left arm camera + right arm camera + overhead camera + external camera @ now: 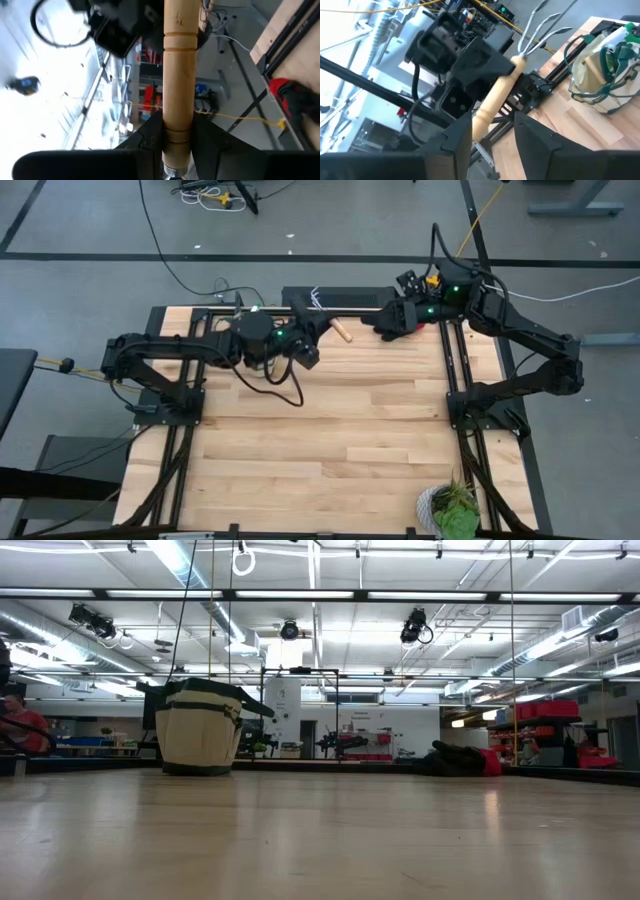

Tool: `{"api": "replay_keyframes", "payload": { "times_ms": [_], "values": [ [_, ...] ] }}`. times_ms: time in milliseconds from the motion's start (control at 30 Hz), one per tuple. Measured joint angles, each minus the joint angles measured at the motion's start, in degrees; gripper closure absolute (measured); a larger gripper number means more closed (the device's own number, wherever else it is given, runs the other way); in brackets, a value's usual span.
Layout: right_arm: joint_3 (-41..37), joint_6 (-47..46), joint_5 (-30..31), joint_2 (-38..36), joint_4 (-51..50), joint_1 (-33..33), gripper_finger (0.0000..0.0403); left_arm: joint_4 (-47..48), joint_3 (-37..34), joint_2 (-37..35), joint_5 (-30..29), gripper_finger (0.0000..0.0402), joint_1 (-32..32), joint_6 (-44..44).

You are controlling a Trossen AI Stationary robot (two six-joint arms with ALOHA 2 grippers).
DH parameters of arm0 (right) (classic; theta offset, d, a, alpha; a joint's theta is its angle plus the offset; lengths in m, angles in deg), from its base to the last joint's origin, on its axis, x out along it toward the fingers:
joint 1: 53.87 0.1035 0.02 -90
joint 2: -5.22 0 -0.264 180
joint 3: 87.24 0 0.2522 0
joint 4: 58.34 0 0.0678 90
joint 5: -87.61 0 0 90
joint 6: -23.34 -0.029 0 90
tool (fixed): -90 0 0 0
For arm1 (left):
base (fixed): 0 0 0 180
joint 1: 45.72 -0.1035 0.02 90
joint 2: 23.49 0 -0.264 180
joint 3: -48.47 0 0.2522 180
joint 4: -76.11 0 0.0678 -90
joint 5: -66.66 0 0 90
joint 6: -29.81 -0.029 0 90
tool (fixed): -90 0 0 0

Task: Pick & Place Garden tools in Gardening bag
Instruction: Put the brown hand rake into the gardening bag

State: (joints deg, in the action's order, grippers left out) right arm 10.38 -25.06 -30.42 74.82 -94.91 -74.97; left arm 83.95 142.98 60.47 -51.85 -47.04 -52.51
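My left gripper (322, 323) is shut on a wooden-handled mini rake (506, 85), raised above the table's far edge. The rake's metal tines (540, 27) point up and away. Its free handle end (343, 332) points toward my right gripper (380, 327). My right gripper (492, 135) is open, and the handle end stands just ahead of its fingers without touching. The beige gardening bag (597, 67) stands upright on the table's far part with a green piece inside, and it also shows in the low view (200, 728). The red-and-black gloves (462, 760) lie on the table. My left gripper pinches the rake's wooden handle (177, 127) between its two fingers (145, 142), close to the metal collar at the tine end. The fingers lie across the handle. The rake is lifted clear of the table and slanted, tines up, its free end toward my right gripper.
A leafy potted plant (452, 508) stands at the table's near right corner. Dark frame rails run along the table's left and right sides (455, 370). The wooden tabletop (330, 450) spreads toward the near edge. A red glove part (287, 92) shows by the rail.
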Motion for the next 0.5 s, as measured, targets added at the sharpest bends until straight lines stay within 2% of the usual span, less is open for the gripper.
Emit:
{"api": "replay_keyframes", "payload": {
  "times_ms": [500],
  "values": [
    [0.00, 4.61, -0.02, 0.00, 0.00, 0.00, 0.0271, 3.32, 0.00, -0.07, 0.06, 0.0321, -2.56, 24.13]
  ]
}}
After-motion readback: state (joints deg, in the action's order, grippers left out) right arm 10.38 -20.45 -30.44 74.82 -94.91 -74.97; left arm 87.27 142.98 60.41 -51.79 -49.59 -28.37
